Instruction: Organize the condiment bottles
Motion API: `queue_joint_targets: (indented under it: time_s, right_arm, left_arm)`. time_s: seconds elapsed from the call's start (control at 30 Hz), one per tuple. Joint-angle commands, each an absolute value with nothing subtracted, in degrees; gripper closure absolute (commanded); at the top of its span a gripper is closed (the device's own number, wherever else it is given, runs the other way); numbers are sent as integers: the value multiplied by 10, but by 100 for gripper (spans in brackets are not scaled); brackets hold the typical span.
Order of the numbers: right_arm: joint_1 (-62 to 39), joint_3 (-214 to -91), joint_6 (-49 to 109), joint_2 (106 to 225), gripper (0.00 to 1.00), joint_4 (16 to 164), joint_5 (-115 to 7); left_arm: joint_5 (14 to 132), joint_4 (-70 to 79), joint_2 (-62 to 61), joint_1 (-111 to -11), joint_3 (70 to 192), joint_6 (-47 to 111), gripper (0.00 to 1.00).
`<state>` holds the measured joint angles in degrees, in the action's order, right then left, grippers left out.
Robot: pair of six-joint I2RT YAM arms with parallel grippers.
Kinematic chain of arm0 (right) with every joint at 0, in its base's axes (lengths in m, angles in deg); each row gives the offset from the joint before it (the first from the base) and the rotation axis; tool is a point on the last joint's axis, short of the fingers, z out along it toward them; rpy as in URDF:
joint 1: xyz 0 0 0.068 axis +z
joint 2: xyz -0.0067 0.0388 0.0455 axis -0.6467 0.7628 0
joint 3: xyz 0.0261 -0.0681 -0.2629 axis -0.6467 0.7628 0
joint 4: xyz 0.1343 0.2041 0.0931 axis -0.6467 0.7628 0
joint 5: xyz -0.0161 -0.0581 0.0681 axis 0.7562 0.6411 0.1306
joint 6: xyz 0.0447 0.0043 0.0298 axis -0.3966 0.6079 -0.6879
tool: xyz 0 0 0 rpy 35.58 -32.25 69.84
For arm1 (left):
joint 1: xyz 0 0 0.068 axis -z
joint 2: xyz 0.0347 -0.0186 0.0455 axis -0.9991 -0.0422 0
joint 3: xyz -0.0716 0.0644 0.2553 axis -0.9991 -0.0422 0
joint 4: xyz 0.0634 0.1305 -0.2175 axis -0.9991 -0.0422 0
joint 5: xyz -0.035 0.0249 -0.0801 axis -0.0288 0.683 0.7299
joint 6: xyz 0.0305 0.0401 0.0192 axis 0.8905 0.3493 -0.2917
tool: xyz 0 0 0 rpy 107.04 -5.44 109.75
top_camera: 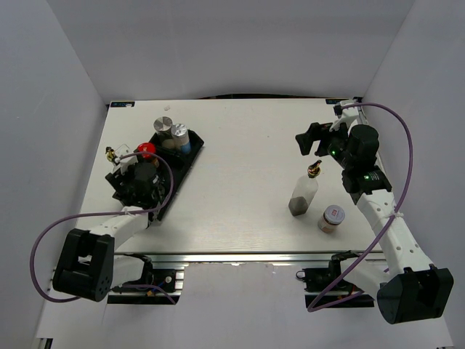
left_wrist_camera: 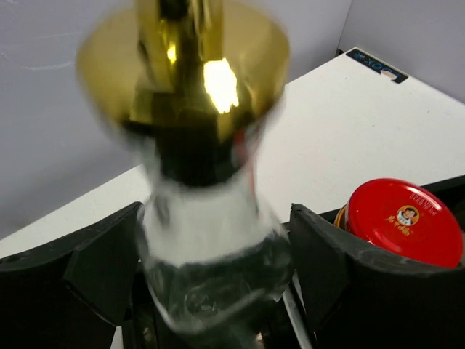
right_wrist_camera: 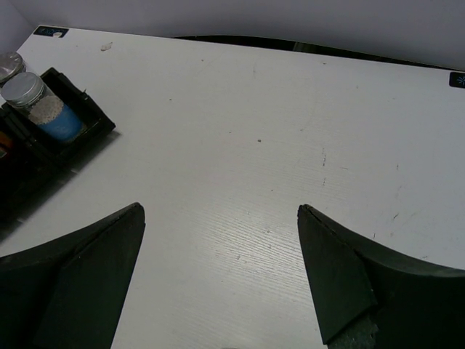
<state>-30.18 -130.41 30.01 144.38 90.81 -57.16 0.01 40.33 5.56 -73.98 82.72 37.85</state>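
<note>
A gold-spouted clear bottle [left_wrist_camera: 211, 240] stands between the fingers of my left gripper [left_wrist_camera: 214, 211] and looks blurred. The jaws stand wide around it, over the near-left end of the black tray [top_camera: 187, 156]. In the top view the bottle's spout [top_camera: 112, 154] shows beside the left gripper [top_camera: 123, 167]. The red-lidded jar [top_camera: 146, 150] [left_wrist_camera: 403, 218] and two silver-lidded jars [top_camera: 162, 127] [top_camera: 179, 134] sit in the tray. A second gold-spouted bottle [top_camera: 305, 193] and a short jar [top_camera: 331, 218] stand on the table at the right. My right gripper [top_camera: 309, 138] [right_wrist_camera: 219, 211] is open and empty above bare table.
The white table [top_camera: 247, 145] is walled by grey panels at the back and sides. In the right wrist view the tray's far end [right_wrist_camera: 87, 120] with a blue-labelled jar [right_wrist_camera: 43, 109] shows at the left edge. Purple cables loop from both arms.
</note>
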Motion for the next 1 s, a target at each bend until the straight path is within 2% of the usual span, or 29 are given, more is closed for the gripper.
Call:
queue_joint_targets:
  time_s: [0.0,0.07,0.2,0.43,0.7,0.83,0.97]
  right_arm:
    - [-305,-1311,296,1434,11,893,-580]
    - [-305,-1312,295,1432,11,892,-586]
    - [-305,-1311,294,1429,11,892,-589]
    - [-305,-1318,298,1437,11,895,-654]
    - [-305,-1331,328,1440,10,953,-672]
    - [-304,-1345,334,1432,11,997,-630]
    - [-304,-1356,335,1416,11,1014,-633]
  left_arm:
    - [-8,395,70,-742,841,346,10]
    - [-6,365,71,-742,854,325,2]
    - [-18,308,81,-742,871,303,2]
    - [45,109,133,-742,942,246,2]
    - [117,-84,206,-742,1020,151,2]
    - [130,-238,224,-742,1099,87,2]
    - [133,-309,230,-741,1171,62,2]
